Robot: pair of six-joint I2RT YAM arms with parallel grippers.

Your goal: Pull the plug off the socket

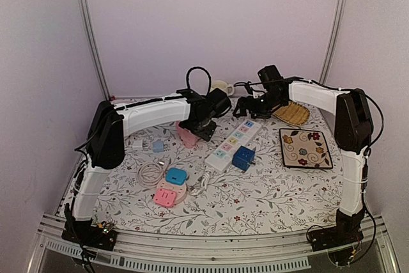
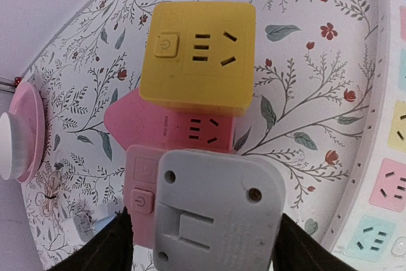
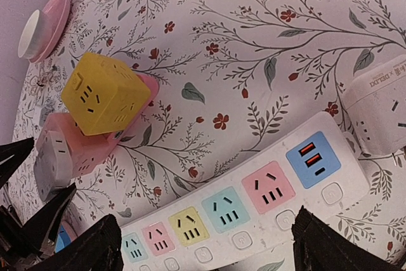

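Left gripper (image 2: pixel 203 233) is closing around the gray plug (image 2: pixel 216 201), seemingly still seated in the pink socket (image 2: pixel 165 125); right gripper (image 3: pixel 203 220) hangs open.

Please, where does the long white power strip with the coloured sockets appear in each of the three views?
Top external: the long white power strip lies diagonally near the middle of the table.
Left wrist: only a part of it shows, along the right border.
Right wrist: it runs across the bottom of the picture.
Shared landmark: the pink socket cube, to the strip's left in every view.
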